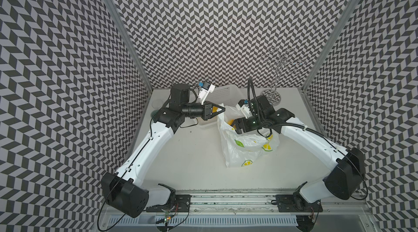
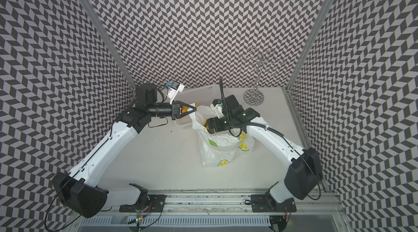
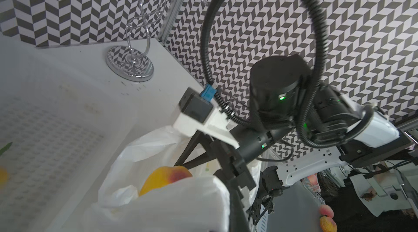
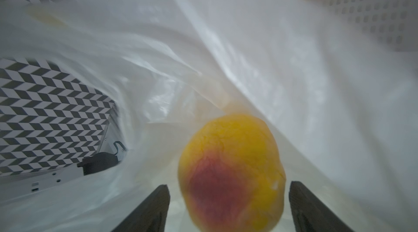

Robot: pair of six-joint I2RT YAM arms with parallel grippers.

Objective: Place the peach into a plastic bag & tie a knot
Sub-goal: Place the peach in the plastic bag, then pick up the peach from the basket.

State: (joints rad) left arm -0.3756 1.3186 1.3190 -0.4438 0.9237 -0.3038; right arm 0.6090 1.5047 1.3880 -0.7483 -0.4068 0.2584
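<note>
Peach [image 4: 230, 151] between spread right claw [image 4: 228, 186], seemingly inside plastic bag [image 4: 248, 61]

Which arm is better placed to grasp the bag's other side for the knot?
Right, probably. The right jaws stand open in the mouth of the bag, the peach loose between them; the left jaws are shut on the bag's rim, holding it up.

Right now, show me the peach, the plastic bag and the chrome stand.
peach [image 4: 230, 169]: right wrist view, on its red blush.
plastic bag [image 1: 236, 154]: in a top view, on its white side wall.
chrome stand [image 2: 254, 100]: in a top view, on its round base.
</note>
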